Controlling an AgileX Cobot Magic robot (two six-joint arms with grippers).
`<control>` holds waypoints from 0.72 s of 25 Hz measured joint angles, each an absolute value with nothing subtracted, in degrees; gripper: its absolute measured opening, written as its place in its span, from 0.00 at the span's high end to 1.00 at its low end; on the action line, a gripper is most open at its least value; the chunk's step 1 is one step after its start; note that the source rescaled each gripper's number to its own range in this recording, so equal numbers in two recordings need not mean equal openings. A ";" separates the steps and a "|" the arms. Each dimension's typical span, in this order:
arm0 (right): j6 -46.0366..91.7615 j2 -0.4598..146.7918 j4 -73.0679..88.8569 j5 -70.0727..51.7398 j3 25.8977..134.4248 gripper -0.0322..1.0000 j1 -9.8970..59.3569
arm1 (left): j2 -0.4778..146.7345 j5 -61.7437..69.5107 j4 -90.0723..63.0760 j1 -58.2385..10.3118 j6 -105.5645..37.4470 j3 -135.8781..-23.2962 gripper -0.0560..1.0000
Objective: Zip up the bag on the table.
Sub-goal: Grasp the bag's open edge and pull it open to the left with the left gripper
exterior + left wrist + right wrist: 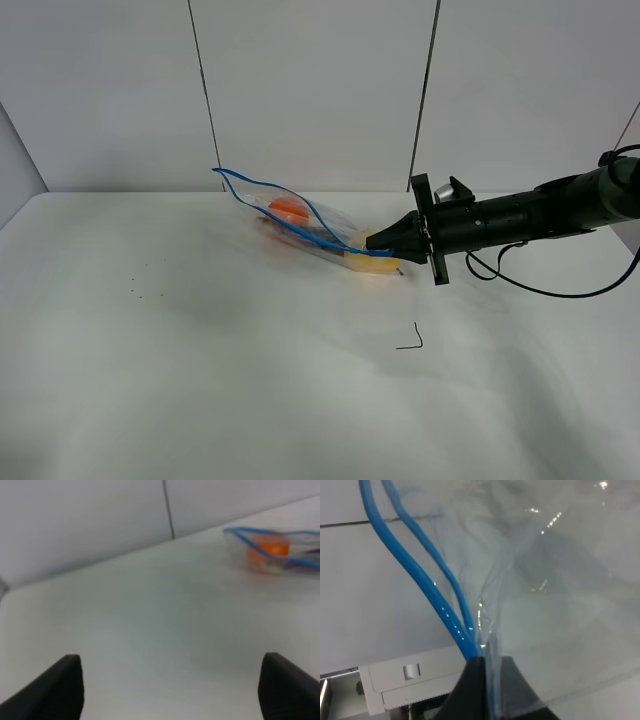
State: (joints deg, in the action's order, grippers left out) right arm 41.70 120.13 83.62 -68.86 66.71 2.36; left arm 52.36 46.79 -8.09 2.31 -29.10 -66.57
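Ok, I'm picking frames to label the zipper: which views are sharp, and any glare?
Exterior high: sharp, evenly lit, the bag clear. Left wrist: soft and blurred throughout. Right wrist: the blue zipper strip crisp, small glints on the plastic.

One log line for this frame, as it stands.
right gripper: shut on clear crinkly plastic zip bag at blue zipper strip end | zipper: mostly open | left gripper: open, apart from bag

The high camera looks down over the table from the front. Left wrist sees the bag from afar, right wrist up close (all share it).
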 joint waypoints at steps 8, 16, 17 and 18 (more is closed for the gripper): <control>41.70 120.13 83.62 -68.86 66.71 0.96 2.36 | 69.47 30.48 -23.52 1.43 -69.11 -68.43 0.04; 41.70 120.13 83.62 -68.86 66.71 0.96 2.36 | 82.00 26.35 -38.40 -9.15 -111.71 -68.43 0.08; 41.70 120.13 83.62 -68.86 66.71 0.96 2.36 | 83.77 25.92 -40.37 -11.38 -114.13 -68.43 0.08; 41.70 120.13 83.62 -68.86 66.71 0.96 2.36 | 84.98 25.38 -41.56 -13.00 -115.14 -68.43 0.08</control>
State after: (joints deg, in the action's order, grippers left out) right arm 41.70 120.13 83.62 -68.86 66.71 2.36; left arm 84.98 25.38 -41.56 -13.00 -115.14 -68.43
